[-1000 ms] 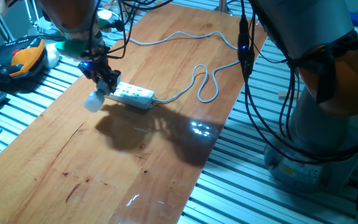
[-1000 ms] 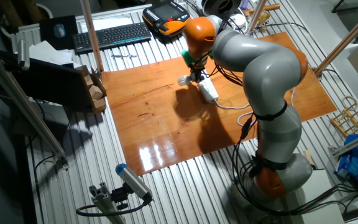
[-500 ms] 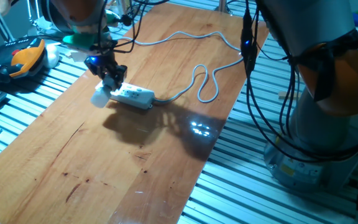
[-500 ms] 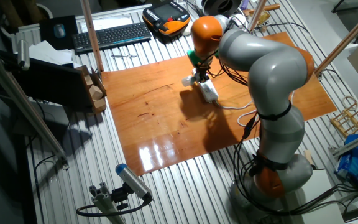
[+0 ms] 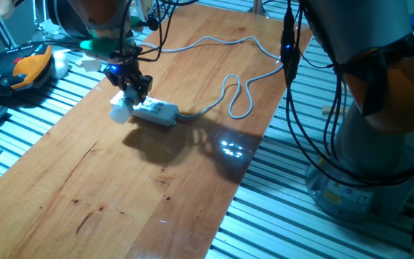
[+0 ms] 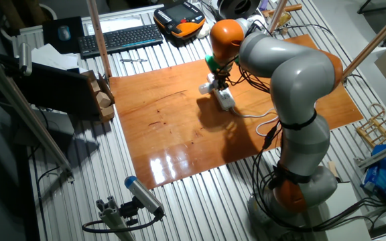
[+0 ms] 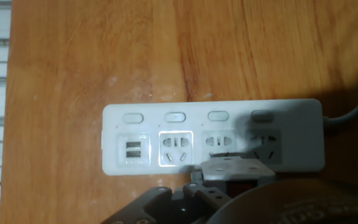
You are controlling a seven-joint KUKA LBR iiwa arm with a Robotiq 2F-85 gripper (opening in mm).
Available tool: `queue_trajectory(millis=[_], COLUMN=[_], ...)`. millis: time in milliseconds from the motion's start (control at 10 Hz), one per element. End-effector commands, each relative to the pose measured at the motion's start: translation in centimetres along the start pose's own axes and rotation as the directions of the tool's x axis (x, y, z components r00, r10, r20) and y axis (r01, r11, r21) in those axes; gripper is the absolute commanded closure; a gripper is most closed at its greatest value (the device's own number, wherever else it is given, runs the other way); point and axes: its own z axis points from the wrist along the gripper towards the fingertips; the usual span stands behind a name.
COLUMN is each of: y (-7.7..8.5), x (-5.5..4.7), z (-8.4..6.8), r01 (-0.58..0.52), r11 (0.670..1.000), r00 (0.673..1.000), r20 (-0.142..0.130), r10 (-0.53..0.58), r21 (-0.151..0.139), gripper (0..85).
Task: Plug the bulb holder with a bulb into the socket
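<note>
The tool (image 5: pixel 130 88) is clenched on the holder (image 5: pixel 123 109), carrying it just above the long side of the strip (image 5: pixel 153 110), which lies flat on the wooden surface (image 5: pixel 157 187). From one fixed view the bulb (image 5: pixel 118 114) sticks out sideways past the strip's long side, away from the cord (image 5: pixel 221 97). In the other fixed view the tool (image 6: pixel 218 79) hangs over the strip (image 6: pixel 225 98), with the holder (image 6: pixel 210 86) at its tip. The hand view looks straight down on the strip (image 7: pixel 210 146): a row of outlets with a button over each, the holder's white body and red switch (image 7: pixel 238 184) at the lower edge, overlapping the strip's near side. Whether the prongs touch an outlet is hard to say from here.
</note>
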Motion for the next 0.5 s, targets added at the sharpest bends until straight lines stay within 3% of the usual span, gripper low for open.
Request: queue_trajectory(millis=[0,400], y=[-0.14,-0.44], x=[-0.14,-0.52], z=[0.16,0.56], r01=[-0.006,-0.027], r11=[1.000,1.000], r00=[1.000,1.000], r20=[-0.006,0.000], r10=[0.006,0.027], r21=[-0.002,-0.011], gripper=[85.0,85.0])
